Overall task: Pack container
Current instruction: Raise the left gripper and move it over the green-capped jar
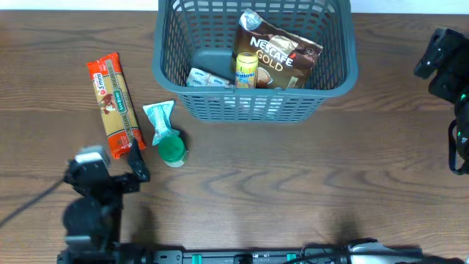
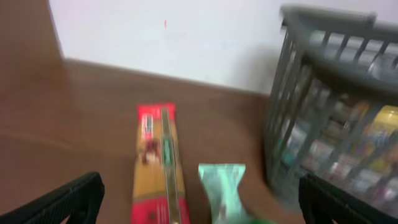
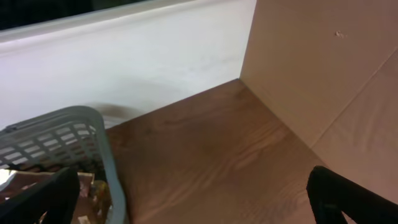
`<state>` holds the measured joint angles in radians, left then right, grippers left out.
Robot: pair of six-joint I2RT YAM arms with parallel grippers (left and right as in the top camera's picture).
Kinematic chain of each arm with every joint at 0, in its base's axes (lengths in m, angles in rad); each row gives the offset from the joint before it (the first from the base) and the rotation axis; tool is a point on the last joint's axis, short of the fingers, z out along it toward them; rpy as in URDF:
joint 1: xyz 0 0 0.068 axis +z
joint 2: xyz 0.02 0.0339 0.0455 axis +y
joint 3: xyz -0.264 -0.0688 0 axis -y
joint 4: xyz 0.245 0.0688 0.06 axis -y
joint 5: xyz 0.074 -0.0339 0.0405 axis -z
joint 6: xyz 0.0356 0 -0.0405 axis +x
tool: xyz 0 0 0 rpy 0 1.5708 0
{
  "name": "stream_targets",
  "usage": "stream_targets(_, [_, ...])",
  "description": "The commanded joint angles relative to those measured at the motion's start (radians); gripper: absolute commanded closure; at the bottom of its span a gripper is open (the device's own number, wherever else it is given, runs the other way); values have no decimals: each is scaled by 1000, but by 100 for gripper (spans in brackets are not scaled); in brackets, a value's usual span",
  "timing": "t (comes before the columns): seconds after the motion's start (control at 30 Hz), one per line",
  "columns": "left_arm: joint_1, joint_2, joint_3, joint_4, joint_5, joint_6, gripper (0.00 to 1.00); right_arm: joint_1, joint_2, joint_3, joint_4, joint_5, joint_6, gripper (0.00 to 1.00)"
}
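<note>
Currently left gripper (image 2: 200, 186) spread apart, empty, near pasta pack (image 1: 113, 106). Right gripper (image 3: 194, 179) also spread, empty, right of container (image 1: 249, 107).

1 basket (image 1: 165, 70), grey. Inside it 3 items: 1 Nescafé Gold bag (image 1: 282, 59), 1 yellow bottle (image 1: 246, 70), 1 white pkt (image 1: 205, 78). Outside it, on the 1 table (image 1: 293, 183), 3 items: 1 spaghetti pack (image 1: 113, 103), 1 mint-green pouch (image 1: 165, 132) and 1 jar w/ green cap. Groceries: 6 total. Grippers: 2 — left gripper (image 2: 199, 186), right gripper (image 3: 193, 177).
</note>
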<state>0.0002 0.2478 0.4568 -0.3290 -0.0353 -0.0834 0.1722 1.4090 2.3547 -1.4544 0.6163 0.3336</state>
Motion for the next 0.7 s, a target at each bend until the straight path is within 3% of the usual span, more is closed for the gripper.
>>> stream_targets(0.0, [5, 208, 235, -68, -22, -19, 1, -8, -2, -2, -2, 0, 14, 1])
stream_targets(0.37, [5, 907, 941, -654, -18, -19, 2, -8, -2, -2, -2, 0, 14, 1])
stream_targets(0.57, [5, 1047, 980, -714, 133, -53, 1, -8, -2, -2, -2, 0, 14, 1])
stream_targets(0.67, [5, 1092, 978, -751, 233, 11, 2, -8, -2, -2, -2, 0, 14, 1])
